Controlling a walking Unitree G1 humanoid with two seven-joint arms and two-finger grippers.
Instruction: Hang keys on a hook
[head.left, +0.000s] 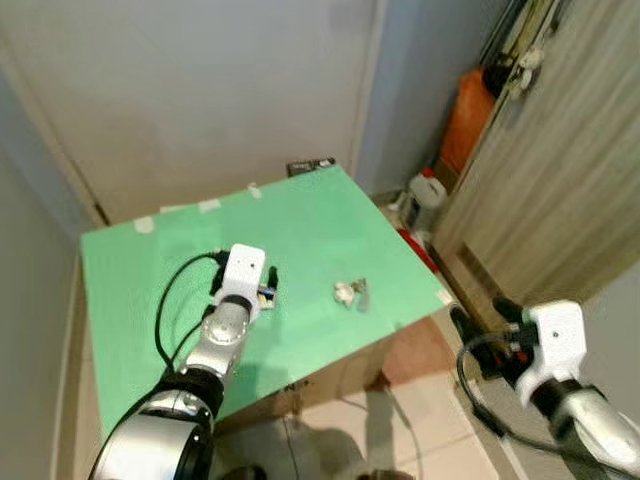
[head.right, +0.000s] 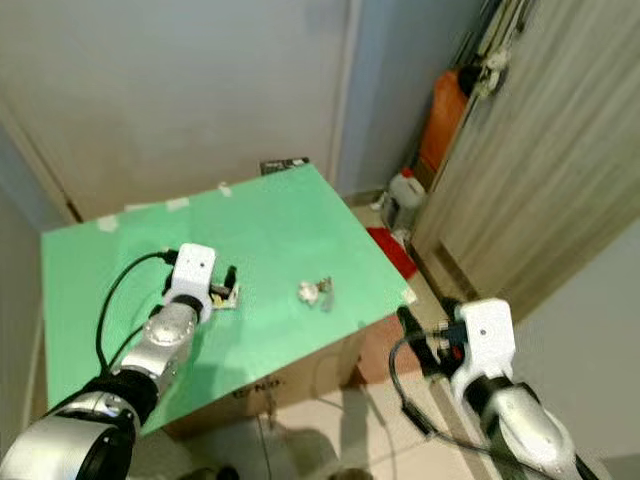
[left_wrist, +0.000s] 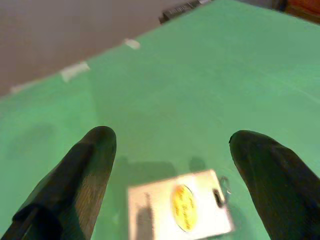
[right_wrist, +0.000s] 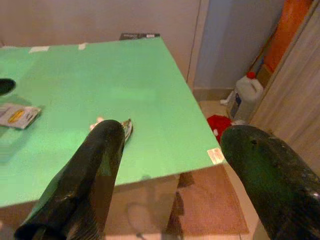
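Note:
A small bunch of keys (head.left: 350, 293) with a pale fob lies on the green table (head.left: 320, 225), near its front right edge. My left gripper (head.left: 245, 292) is open, over the table to the left of the keys. It is well above a white card with a yellow label (left_wrist: 180, 205); its two black fingers (left_wrist: 95, 150) stand apart. My right gripper (head.left: 482, 315) is open and off the table beyond its right front corner, pointing back toward it. In the right wrist view the keys (right_wrist: 127, 126) peek out beside one finger.
A black flat item (head.left: 310, 166) lies at the table's far edge, with bits of tape near it. On the floor to the right stand a white jug (head.left: 427, 195), an orange container (head.left: 468, 115) and something red (head.left: 420, 250). A wooden panel (head.left: 560, 180) lines the right side.

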